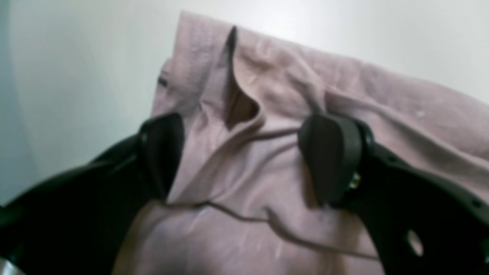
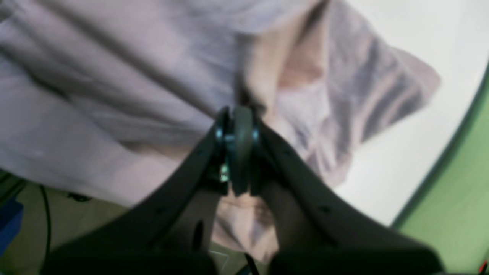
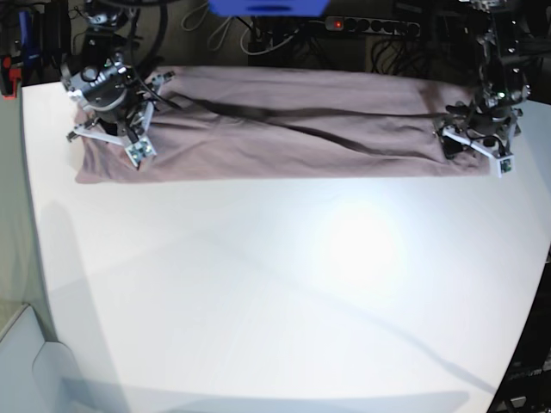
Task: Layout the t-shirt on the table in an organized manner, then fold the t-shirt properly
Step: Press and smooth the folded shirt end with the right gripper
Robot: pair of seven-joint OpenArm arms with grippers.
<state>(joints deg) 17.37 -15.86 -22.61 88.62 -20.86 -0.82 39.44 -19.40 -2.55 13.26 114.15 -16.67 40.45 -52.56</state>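
While its jaws pinch a fold of cloth, the right gripper (image 2: 237, 152) holds up one end of the t-shirt (image 3: 284, 129), probably to keep the band taut. Opposite, the left gripper (image 1: 240, 156) stands spread over the fabric, holding nothing. Both work along the table's (image 3: 275, 292) far edge.

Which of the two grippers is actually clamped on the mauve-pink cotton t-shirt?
The right gripper: its jaws are shut on a pinch of the mauve-pink cotton t-shirt. The left gripper has open jaws straddling the fabric without pinching it.
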